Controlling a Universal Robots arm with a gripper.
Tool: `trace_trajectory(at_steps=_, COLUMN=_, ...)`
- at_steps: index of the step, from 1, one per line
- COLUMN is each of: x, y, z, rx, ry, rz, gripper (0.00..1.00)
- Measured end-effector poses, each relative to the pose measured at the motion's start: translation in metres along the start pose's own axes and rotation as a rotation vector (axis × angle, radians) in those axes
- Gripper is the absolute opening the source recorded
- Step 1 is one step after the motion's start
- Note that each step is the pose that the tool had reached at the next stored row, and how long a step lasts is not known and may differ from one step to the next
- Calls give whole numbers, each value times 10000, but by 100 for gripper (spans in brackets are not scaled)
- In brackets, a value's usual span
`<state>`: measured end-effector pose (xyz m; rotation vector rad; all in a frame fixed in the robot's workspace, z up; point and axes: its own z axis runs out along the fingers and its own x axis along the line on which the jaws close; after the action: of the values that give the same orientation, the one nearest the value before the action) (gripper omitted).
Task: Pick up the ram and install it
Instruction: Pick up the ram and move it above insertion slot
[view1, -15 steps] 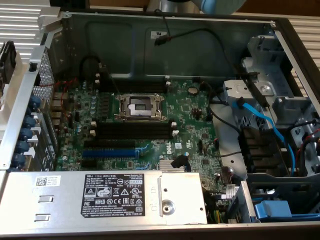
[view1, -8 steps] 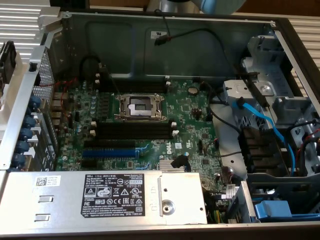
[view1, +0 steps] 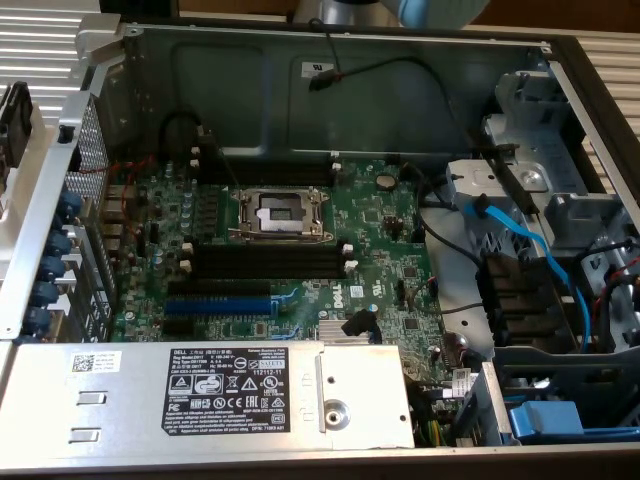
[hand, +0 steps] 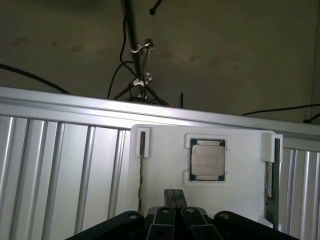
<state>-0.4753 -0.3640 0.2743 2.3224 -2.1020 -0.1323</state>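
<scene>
The black gripper (hand: 174, 197), squeezed shut on nothing, hangs over a flat white tray (hand: 160, 165). The long dark-green ram (hand: 270, 192) lies at its edge, a square silver chip (hand: 207, 160) nearer.

A white holder plate (hand: 160, 150) is laid on the ribbed metal table (hand: 60, 165). A processor chip (hand: 208, 160) is seated at the plate's middle, and the ram (hand: 270, 190) is kept along one plate edge.

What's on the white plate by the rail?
A processor chip sits in the middle recess; the ram lies along one edge, its end in a white clip. The shut gripper covers part of the white plate.
</scene>
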Motion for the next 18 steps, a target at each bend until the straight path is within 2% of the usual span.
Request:
trace_trajectory(at_steps=2, x=-17, y=24, z=25, rx=76, ry=10, rz=-4, gripper=10)
trace_trajectory(at_steps=5, x=-25, y=47, z=70, rx=153, ry=18, rz=-8, gripper=10)
trace_trajectory(at_steps=11, x=17, y=50, z=175, rx=179, ry=23, rz=-9, gripper=10)
trace_trajectory(at_steps=18, x=202, y=58, z=288, rx=238, ry=28, rz=-12, gripper=10)
